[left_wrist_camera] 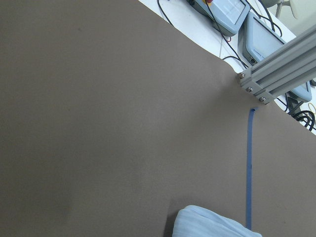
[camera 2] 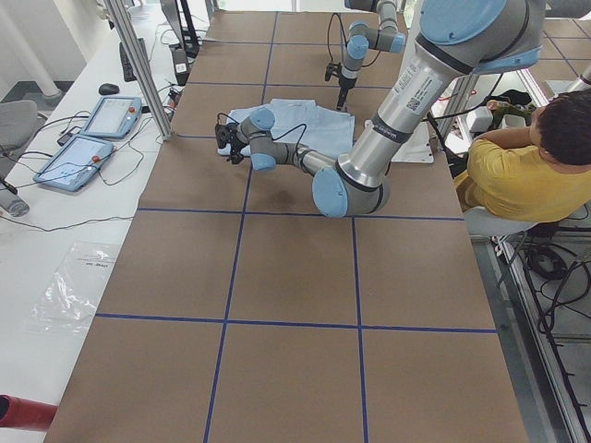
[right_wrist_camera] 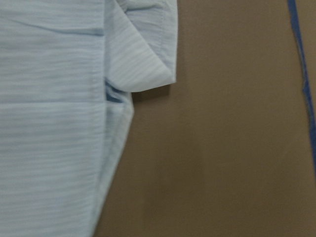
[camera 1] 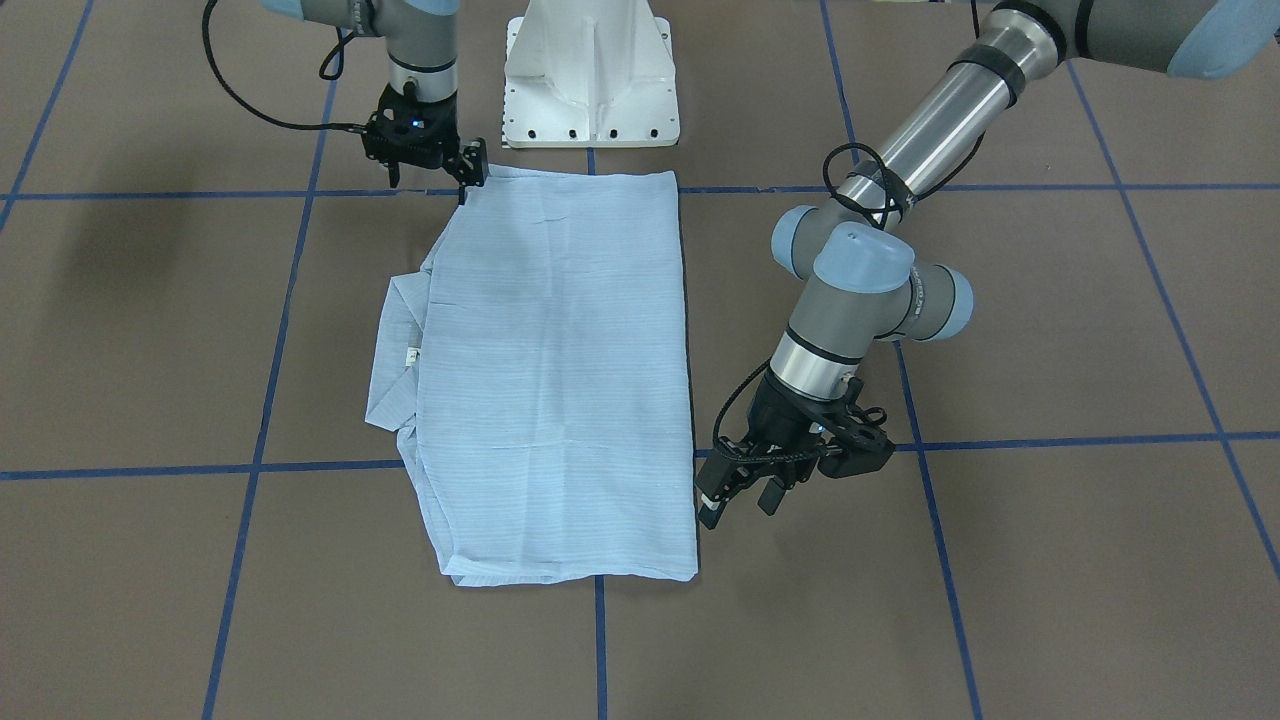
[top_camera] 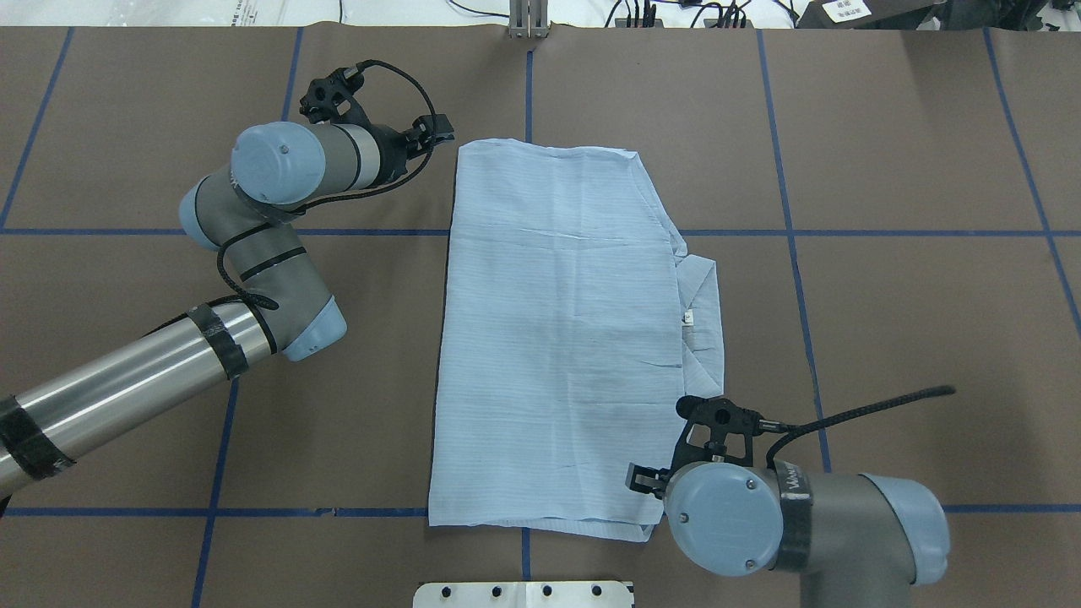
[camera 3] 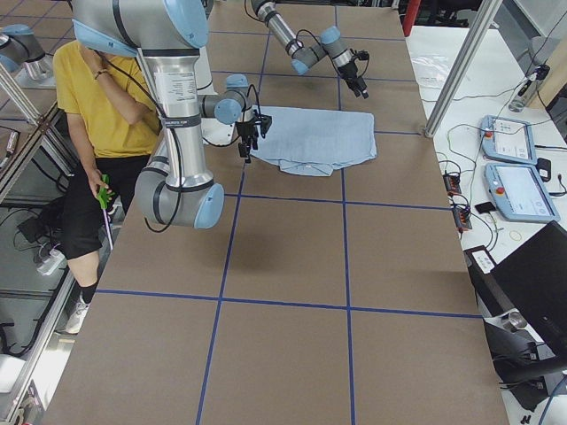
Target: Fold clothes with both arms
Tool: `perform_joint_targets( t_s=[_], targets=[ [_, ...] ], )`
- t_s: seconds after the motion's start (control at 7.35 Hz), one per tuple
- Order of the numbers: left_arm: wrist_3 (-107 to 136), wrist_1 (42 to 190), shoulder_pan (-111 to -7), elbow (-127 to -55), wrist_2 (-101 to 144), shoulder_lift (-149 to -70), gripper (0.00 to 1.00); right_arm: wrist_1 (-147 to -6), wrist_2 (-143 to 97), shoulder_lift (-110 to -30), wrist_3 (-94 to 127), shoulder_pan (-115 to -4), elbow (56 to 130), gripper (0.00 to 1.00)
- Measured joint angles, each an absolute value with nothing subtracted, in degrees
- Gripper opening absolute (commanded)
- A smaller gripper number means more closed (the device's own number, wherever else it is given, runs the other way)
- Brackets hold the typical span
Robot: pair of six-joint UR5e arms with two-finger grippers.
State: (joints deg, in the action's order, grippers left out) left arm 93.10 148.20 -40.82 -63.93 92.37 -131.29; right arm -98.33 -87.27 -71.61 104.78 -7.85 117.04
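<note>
Just left of the thin, pale-blue striped button-up shirt (top_camera: 557,338), the left arm's black two-finger gripper (camera 1: 738,500) hangs spread and empty. The shirt lies flat, folded into a long rectangle; a crosswise fold probably remains. At its right corner the right gripper (camera 1: 432,172) looks spread, gripping nothing.

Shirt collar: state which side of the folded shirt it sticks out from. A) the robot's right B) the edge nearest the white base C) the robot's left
A: in the overhead view the collar juts out past the right-hand edge of the shirt, the robot's right.
</note>
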Motion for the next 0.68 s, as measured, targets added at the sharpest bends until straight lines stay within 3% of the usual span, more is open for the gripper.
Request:
perform_joint_targets(
  t_s=[0.68],
  targets=[
    [93.7,148.1,-40.4,-65.0,91.9,-130.4,1.00,-83.9,-86.6,-71.8,140.7,-6.6,115.2,0.97]
  ],
)
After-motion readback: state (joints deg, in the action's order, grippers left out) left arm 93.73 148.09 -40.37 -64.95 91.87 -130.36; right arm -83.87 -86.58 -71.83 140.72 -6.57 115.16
